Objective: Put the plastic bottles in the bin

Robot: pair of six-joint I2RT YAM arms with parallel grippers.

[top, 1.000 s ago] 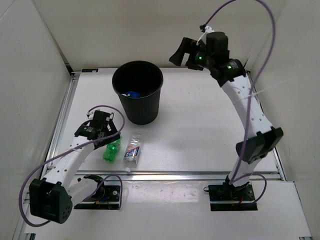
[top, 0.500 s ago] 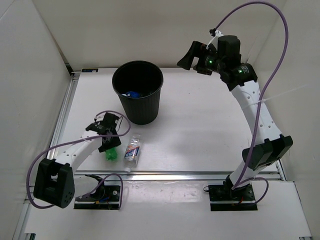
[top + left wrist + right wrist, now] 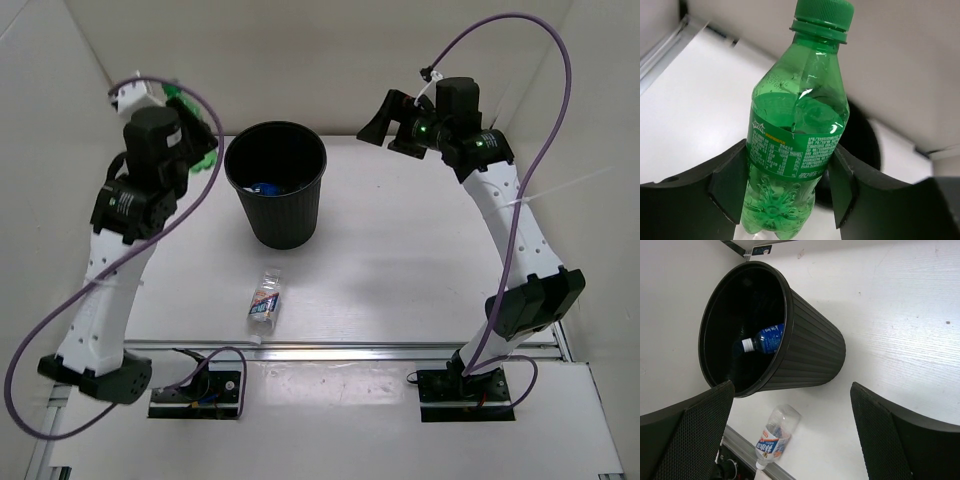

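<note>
Left wrist: our left jaws are clamped on the green bottle [image 3: 797, 125], so we judge this the carry step.

Right wrist: right jaws apart and empty. One bin [image 3: 815, 350] holds one blue-labelled bottle [image 3: 765, 340], and one short clear bottle [image 3: 775, 437] lies on the worktop [image 3: 900, 315].

Top: we count three bottles. The green one is raised left of the bin and needs moving over its mouth, then releasing.

Table: my white tabletop [image 3: 400, 260], matte, with a faint grain.
Walls: plain white panels [image 3: 300, 60] close me in at the left, back and right.
Edging: a metal rail [image 3: 400, 352] runs along the near side, catching a bright glare.
Light: even, with soft shadows.
</note>
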